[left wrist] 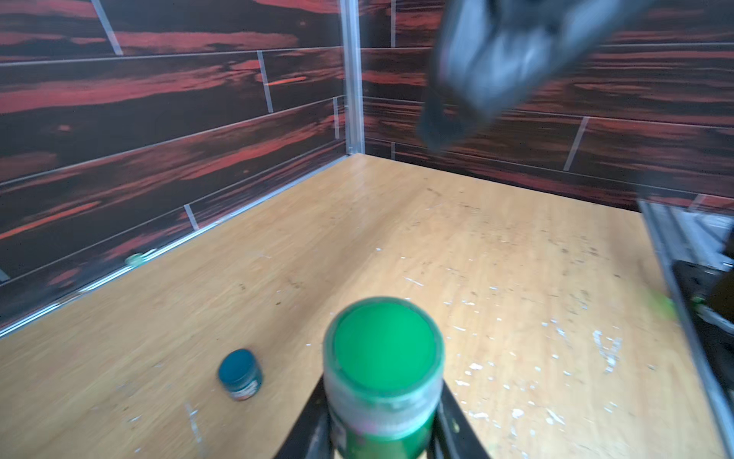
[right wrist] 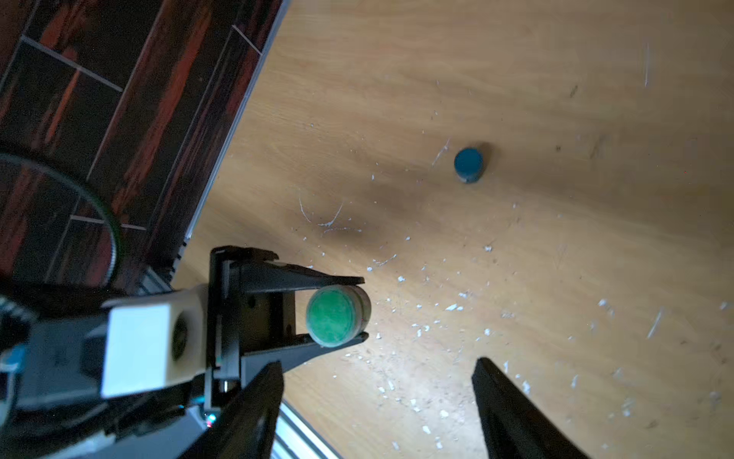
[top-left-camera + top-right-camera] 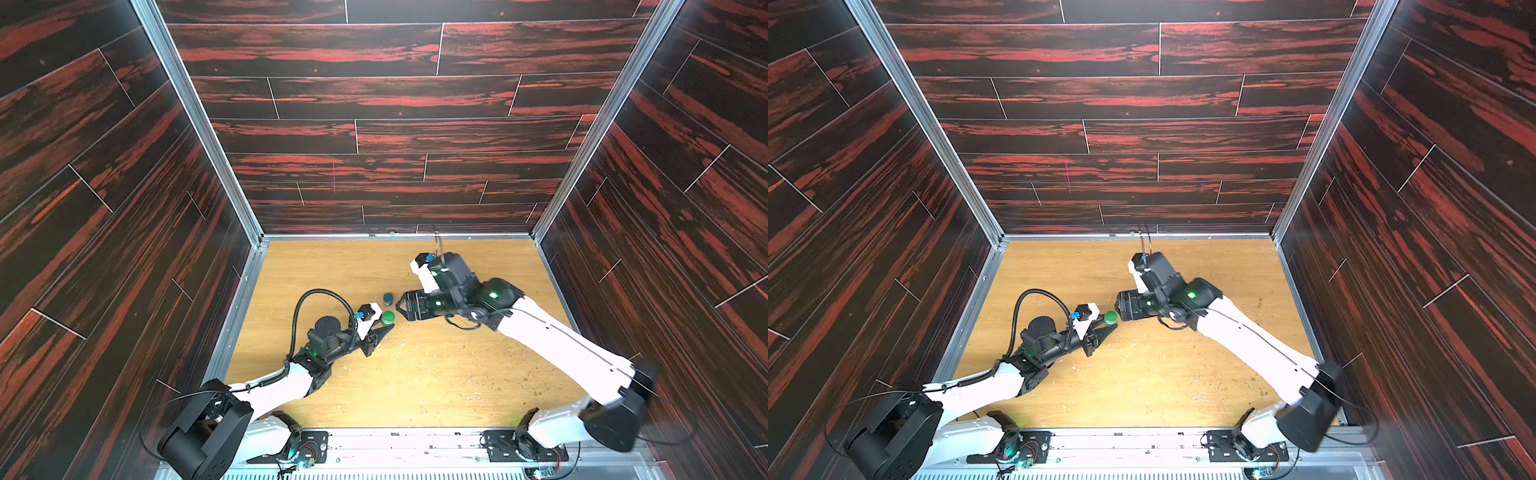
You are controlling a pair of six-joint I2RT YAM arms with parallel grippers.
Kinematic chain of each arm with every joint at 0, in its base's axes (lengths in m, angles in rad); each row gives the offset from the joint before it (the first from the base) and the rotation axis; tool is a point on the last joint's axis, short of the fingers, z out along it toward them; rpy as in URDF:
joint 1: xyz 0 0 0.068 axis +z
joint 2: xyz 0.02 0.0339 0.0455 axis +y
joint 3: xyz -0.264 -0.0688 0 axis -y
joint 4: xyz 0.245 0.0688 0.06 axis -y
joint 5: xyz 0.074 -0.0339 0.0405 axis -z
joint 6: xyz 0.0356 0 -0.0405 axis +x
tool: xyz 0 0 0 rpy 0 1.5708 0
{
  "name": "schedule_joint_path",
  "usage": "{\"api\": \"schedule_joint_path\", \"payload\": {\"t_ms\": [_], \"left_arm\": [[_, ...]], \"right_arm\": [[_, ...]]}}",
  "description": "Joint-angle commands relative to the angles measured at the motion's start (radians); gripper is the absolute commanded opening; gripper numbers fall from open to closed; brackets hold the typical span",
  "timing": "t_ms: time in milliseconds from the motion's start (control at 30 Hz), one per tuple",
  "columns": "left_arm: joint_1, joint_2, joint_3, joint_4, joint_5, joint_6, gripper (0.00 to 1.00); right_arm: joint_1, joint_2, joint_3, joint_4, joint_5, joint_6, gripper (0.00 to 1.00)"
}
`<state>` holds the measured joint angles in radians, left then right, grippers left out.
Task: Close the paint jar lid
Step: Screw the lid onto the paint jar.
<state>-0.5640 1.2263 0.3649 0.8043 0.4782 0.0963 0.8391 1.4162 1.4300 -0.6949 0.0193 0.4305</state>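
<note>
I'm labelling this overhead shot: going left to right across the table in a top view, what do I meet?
In order: left wrist camera → green paint jar → right gripper. The blue paint jar sits directly behind the green one, so it is left out.

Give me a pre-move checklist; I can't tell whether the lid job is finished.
1. Small green plastic paint jar clamped in the left gripper: ok.
2. Lid covering the jar's mouth: ok, looks seated.
3. Lid fully tight: cannot tell.
4. Right gripper open, apart from the jar: ok.
5. Small dark blue jar standing clear of both grippers on the light wooden table: ok.
</note>
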Motion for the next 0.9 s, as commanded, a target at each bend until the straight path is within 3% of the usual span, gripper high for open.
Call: {"api": "schedule_joint_path", "payload": {"t_ms": [0,233,567,867], "left_arm": [[-0.002,-0.03,0.032,-0.036,0.126,-0.007,0.24],[0.001,-0.061,0.032,-0.097,0.229,-0.009,0.25],[0.006,-0.095,0.043,-0.178,0.214,0.026,0.25],[0.006,-0.094,0.045,-0.185,0.194,0.032,0.25]], "right_arm": [[-0.012,-0.034,-0.057,0.067,-0.097,-0.245,0.8],[-0.059,-0.086,-0.186,0.122,-0.308,-0.505,0.79],[-0.066,-0.018,-0.203,0.159,-0.43,-0.484,0.79],[-0.028,0.027,-0.176,0.149,-0.375,-0.496,0.76]]}}
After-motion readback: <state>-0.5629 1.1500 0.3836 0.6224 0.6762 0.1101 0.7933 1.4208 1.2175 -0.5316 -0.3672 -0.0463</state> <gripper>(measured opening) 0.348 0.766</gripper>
